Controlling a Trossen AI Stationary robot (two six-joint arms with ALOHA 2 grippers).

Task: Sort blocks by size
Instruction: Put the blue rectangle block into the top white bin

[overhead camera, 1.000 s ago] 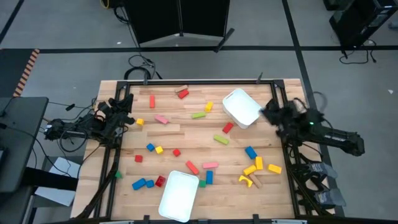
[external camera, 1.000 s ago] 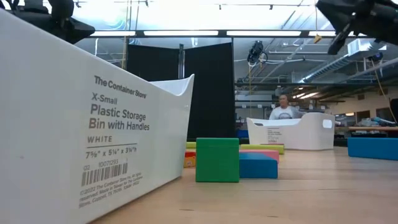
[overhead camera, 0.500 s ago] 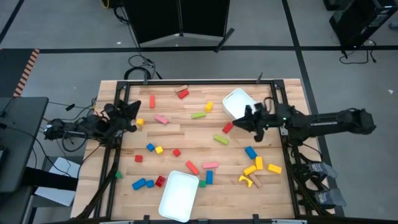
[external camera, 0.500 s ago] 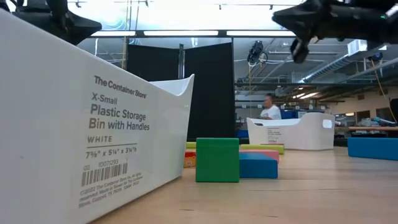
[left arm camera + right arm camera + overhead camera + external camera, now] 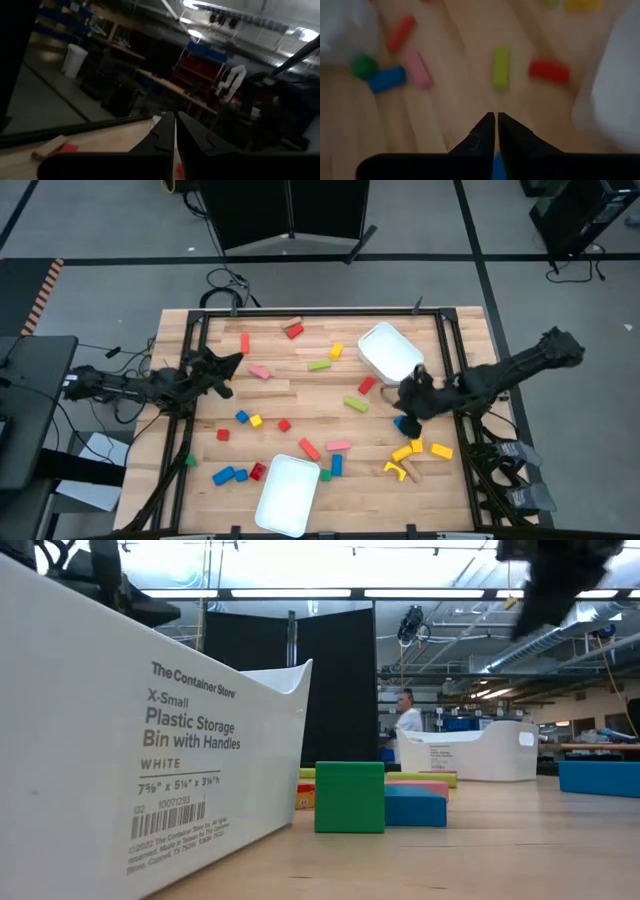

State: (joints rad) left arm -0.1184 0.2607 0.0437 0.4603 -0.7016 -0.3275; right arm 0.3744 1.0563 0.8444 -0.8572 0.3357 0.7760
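Small wooden blocks lie scattered flat on the wooden table (image 5: 300, 395): red, pink, green, yellow and blue cubes and bars, and a yellow arch (image 5: 400, 470). My right gripper (image 5: 410, 396) hangs shut, pointing down, above a blue block (image 5: 403, 424), near a red bar (image 5: 366, 385) and a green bar (image 5: 355, 405). Its wrist view shows the shut fingertips (image 5: 496, 118) over the blue block. My left gripper (image 5: 232, 366) is shut and empty at the table's left side, held about level (image 5: 175, 118).
One white tray (image 5: 388, 352) stands at the far right, close behind my right gripper. A second white tray (image 5: 288, 495) stands at the near edge and fills the low view's left (image 5: 150, 740). A person (image 5: 408, 720) moves in the room beyond.
My right arm has swung from the table's right edge out over the table, then come back toward the near right and tipped its gripper down over the blue block. My left gripper has reached a little toward the table's right. No block has moved.
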